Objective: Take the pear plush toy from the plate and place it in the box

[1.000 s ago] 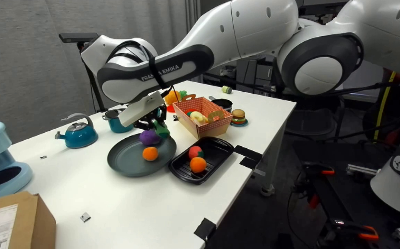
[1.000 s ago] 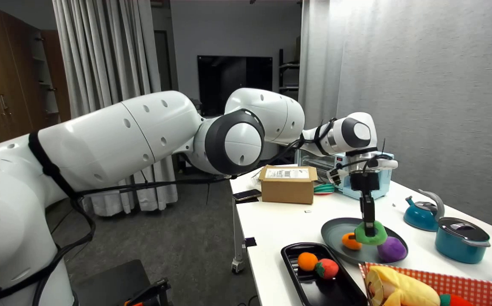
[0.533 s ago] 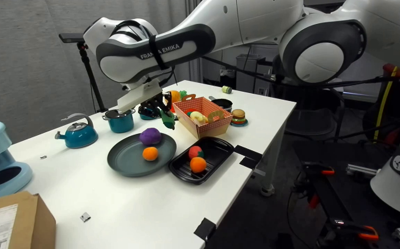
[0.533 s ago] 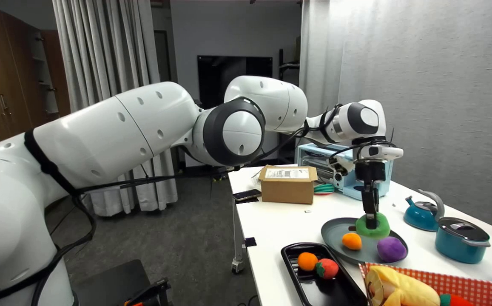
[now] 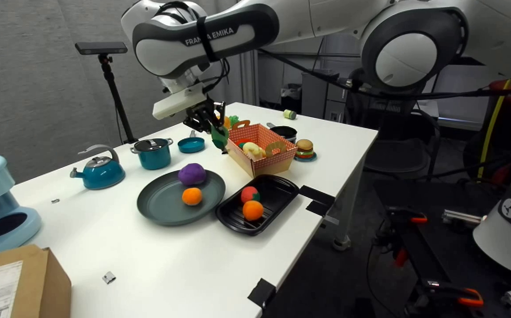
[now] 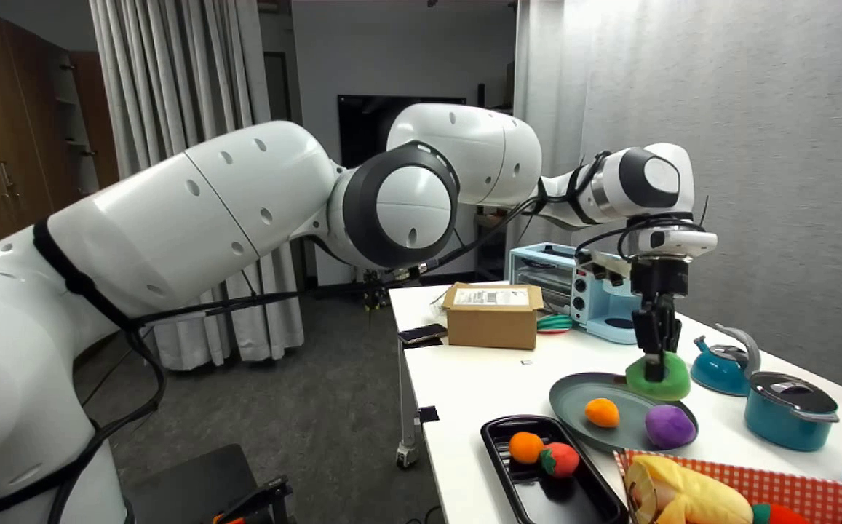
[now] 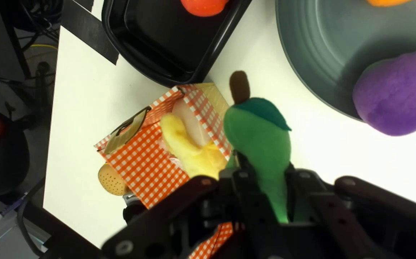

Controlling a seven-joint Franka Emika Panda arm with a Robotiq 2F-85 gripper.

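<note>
The green pear plush toy point(image 5: 220, 138) is squeezed between the fingers of my gripper point(image 5: 216, 125). It hangs in the air off the plate in both exterior views point(image 6: 672, 380). In the wrist view the pear point(image 7: 258, 133) points its brown stem away from the gripper point(image 7: 264, 159). The dark grey plate point(image 5: 160, 198) holds a purple toy point(image 5: 192, 174) and an orange ball point(image 5: 192, 196). The orange-checked open box point(image 5: 277, 167) has a yellow toy point(image 5: 252, 151) and a red one inside. In the wrist view the pear overlaps the near edge of the box point(image 7: 143, 160).
A black tray point(image 5: 281, 194) with a red toy and an orange ball sits beside the plate and box. A teal pot point(image 5: 154, 158), a kettle point(image 5: 104, 172) and a shallow teal pan point(image 5: 191, 145) stand behind. A toy burger point(image 5: 304, 148) is beyond the box.
My gripper has lifted the pear up off the plate and carried it toward the box's side. The purple toy, orange ball, plate and box have stayed put.
</note>
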